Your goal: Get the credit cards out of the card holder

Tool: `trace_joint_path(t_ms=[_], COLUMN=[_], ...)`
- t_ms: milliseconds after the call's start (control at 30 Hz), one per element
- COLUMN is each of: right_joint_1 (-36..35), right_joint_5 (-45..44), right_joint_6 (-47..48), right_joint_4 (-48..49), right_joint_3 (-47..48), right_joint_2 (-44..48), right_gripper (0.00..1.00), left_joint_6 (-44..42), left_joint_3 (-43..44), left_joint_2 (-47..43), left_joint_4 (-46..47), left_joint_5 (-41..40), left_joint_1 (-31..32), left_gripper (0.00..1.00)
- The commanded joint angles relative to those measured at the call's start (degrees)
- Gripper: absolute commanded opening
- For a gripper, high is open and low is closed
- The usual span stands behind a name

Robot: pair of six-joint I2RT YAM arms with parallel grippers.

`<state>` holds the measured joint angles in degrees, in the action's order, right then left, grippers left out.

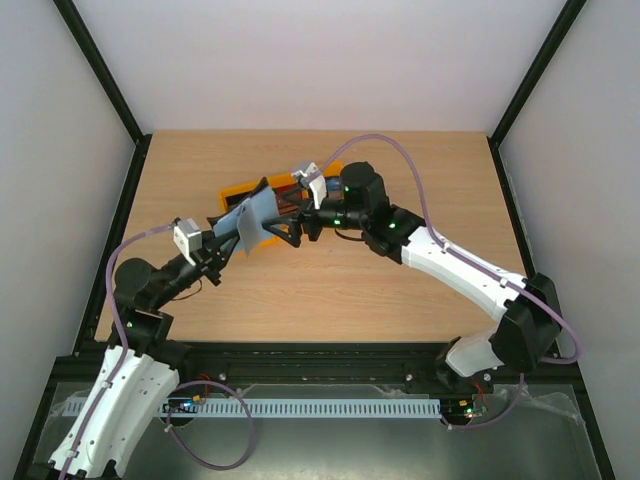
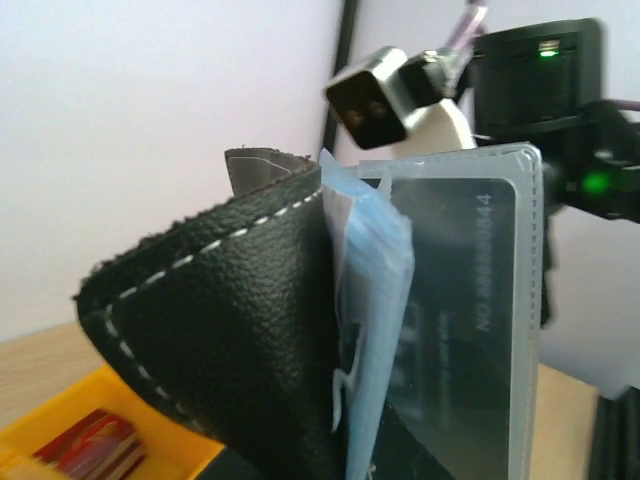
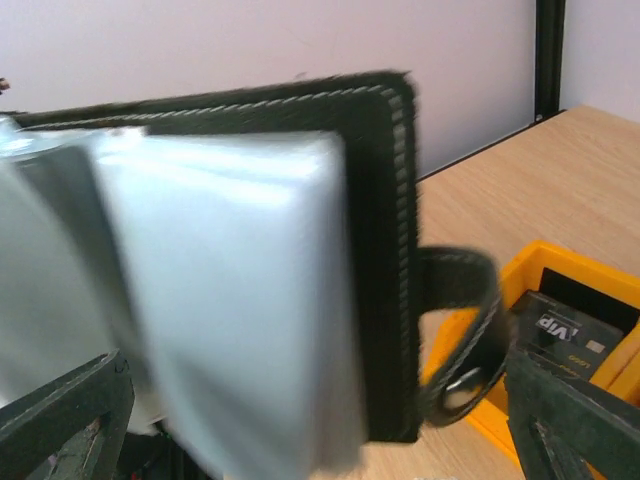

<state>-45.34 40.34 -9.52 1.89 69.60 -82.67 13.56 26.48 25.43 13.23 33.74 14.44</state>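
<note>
My left gripper (image 1: 222,245) is shut on the card holder (image 1: 247,220) and holds it open above the table. Its black stitched cover (image 2: 230,330) and blue-grey pockets (image 2: 378,290) fill the left wrist view and hide that gripper's fingers. A dark grey credit card (image 2: 470,300) sits in a clear sleeve of the holder. My right gripper (image 1: 287,232) is open, with its fingers (image 3: 60,410) on either side of the blurred sleeves (image 3: 230,300) and not touching them. A red card (image 2: 95,450) and a dark card marked VIP (image 3: 565,330) lie in the yellow bin (image 1: 330,172).
The yellow bin stands on the wooden table just behind the two grippers. The holder's strap with a metal snap (image 3: 465,340) hangs over the bin's edge (image 3: 560,265). Black frame posts (image 1: 100,70) and white walls enclose the table.
</note>
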Motion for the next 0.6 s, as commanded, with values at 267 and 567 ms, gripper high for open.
trace_joint_path(t_ms=[267, 567], right_joint_1=[1.57, 1.51], right_joint_5=[15.87, 24.74], right_joint_6=[11.87, 9.58], right_joint_4=[-7.46, -12.41], right_joint_3=[1.0, 6.77], right_joint_2=[5.22, -1.56], right_gripper=[0.99, 0.34], left_joint_6=[1.62, 1.66], left_joint_3=[-0.33, -0.39], left_joint_2=[-0.54, -0.69], left_joint_4=[9.07, 6.66], left_joint_5=[18.43, 14.63], left_joint_1=[-0.24, -0.35], left_gripper=[0.03, 0.02])
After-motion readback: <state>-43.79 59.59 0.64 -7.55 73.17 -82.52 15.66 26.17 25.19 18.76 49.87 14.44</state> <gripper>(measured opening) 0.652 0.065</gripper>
